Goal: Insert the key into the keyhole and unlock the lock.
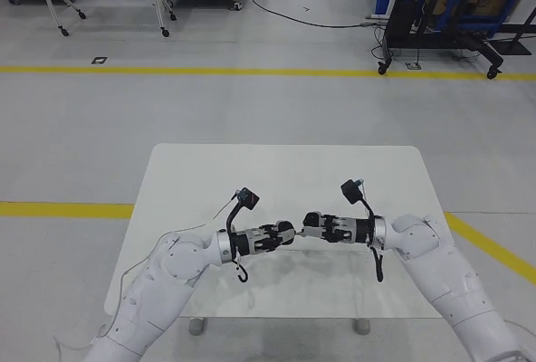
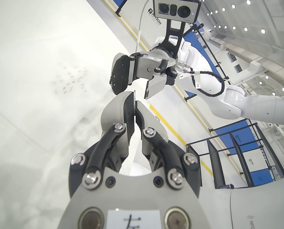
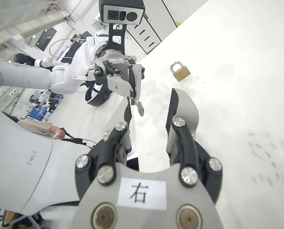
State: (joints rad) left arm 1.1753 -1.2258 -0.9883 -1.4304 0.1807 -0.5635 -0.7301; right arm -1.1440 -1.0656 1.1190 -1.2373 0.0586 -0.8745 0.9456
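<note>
Left gripper nearest the lens: pads clamped on a small silver metal key with a round, holed head. From the far side the key hangs out past the fingertips, head end exposed. Which part is pinched is hard to tell, probably the blade. Left forearm is raised over the middle of the white rectangular table top, wrist turned inward, gripper pointing across at the other arm. Right gripper is directly opposite, tip to tip and just beside the key, with its jaws partly open and nothing between them. In the top view this gripper nearly meets the left one, both forearms roughly level and mirrored. Judgement: the key is being presented head-first for a handover or re-grip, so that the blade ends up free for insertion. Beyond the right gripper a brass-coloured padlock with a silver shackle lies on the table, well apart from both grippers. Its shackle looks closed, and insertion has not begun.
</note>
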